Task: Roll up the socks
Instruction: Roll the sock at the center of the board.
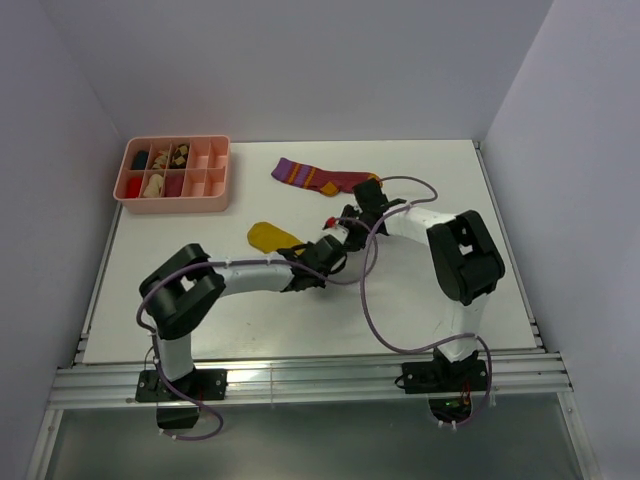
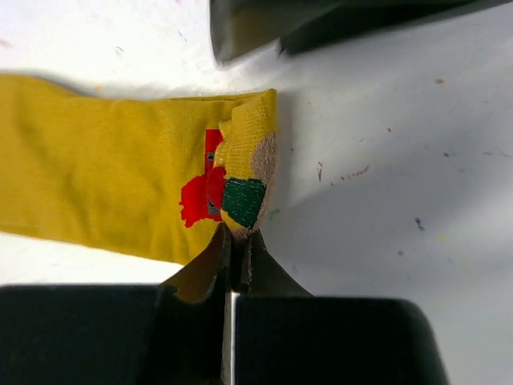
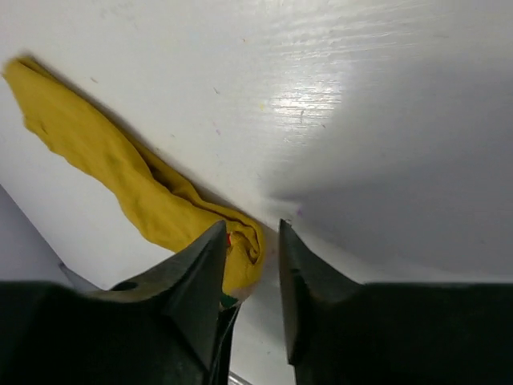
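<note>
A mustard-yellow sock [image 1: 272, 236] lies mid-table, its cuff end with a red and green picture [image 2: 228, 188] folded over. My left gripper [image 2: 238, 239] is shut on the edge of that folded end. Just above the same end, my right gripper [image 3: 252, 233] stands open; the sock's curled tip [image 3: 244, 241] rests against its left finger without being pinched. Seen from above, the two grippers meet at the sock's right end, left gripper [image 1: 335, 238] below right gripper [image 1: 347, 222]. A maroon sock [image 1: 312, 176] with a purple striped cuff lies behind them, its toe hidden by the right arm.
A pink compartment tray [image 1: 175, 207] holding small items stands at the back left. A purple cable [image 1: 368, 300] loops over the table between the two arms. White walls close in the table on three sides.
</note>
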Motion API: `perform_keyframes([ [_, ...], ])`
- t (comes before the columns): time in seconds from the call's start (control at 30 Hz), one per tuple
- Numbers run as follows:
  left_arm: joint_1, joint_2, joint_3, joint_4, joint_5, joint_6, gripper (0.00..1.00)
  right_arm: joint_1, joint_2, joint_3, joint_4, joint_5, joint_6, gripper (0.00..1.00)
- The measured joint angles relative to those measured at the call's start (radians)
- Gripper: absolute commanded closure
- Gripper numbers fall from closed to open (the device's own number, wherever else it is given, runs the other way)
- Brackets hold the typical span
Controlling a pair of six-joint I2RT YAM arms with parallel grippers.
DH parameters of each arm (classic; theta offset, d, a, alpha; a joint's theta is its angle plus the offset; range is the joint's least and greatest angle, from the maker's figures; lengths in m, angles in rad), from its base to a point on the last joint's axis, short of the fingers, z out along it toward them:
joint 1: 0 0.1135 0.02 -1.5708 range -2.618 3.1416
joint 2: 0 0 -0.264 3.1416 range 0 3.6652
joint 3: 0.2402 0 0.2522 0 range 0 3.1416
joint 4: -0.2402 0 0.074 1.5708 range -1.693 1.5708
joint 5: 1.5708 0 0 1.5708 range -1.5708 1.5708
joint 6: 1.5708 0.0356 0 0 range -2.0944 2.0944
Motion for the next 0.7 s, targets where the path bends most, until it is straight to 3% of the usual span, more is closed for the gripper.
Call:
perform_keyframes([
  [0.17,0.151,-0.079,-0.088,0.079,0.291,-0.119,0.99,-0.014,-0.129,-0.055,0.048,0.08,0.008,0.5],
  [0.3,0.243,-0.1,-0.144,0.154,0.465,-0.183,0.99,-0.018,-0.209,-0.114,0.109,0.105,0.014,0.5],
  [0.7,0.491,-0.106,-0.311,0.367,0.914,-0.344,0.99,0.051,-0.186,-0.274,0.322,0.03,0.037,0.5],
])
